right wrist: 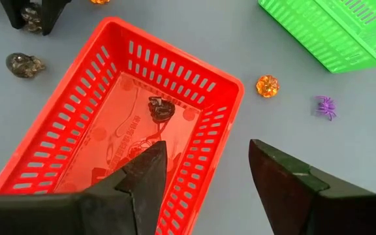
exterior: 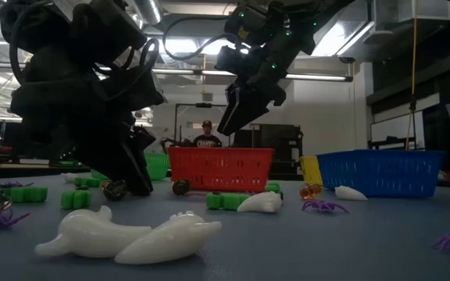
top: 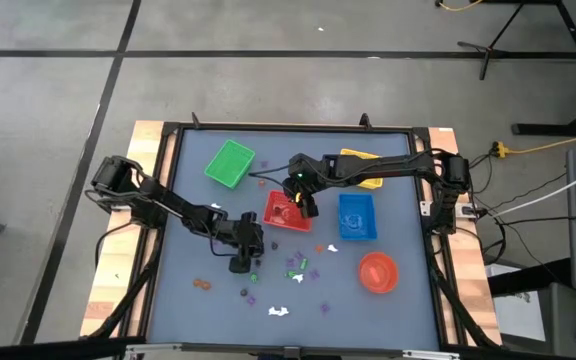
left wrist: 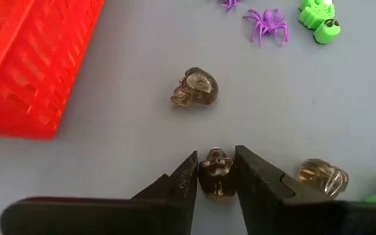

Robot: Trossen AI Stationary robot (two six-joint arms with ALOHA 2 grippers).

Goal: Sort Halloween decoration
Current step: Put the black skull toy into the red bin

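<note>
Grey-blue tabletop (top: 197, 184), wood-framed, concrete floor around; person visible far behind in the low view, no involvement.

Left pincer (left wrist: 215, 171) down at the tabletop, narrowed around a smoky skull trinket (left wrist: 215, 175), tips on both sides of it. Touching, but full clamp not confirmed. Second skull (left wrist: 196, 87) just ahead, third translucent piece (left wrist: 322, 176) just beside the outer tip. Red basket (left wrist: 31, 62) near, off to one side.

Right pincer (right wrist: 204, 171) wide, empty, hovering over the red basket; one dark trinket (right wrist: 160, 108) already inside. Orange pumpkin (right wrist: 267, 85) and purple spider (right wrist: 326, 106) loose between red basket and green basket (right wrist: 335, 29).

Rest of the decoration scattered on the tabletop's near half: white ghosts (exterior: 131, 234), green bits (exterior: 75, 199), purple spiders (left wrist: 266, 23).

Risks:
- Skull round and glossy, grip only at the tips: likely to squirt out on squeeze or drop on lift.
- Neighbouring piece beside the tip: could get nudged or pinched along.
- Both arms close at the red basket: collision likely if left carries in while right hovers there.
- Basket light: rim clip could shove it.
</note>
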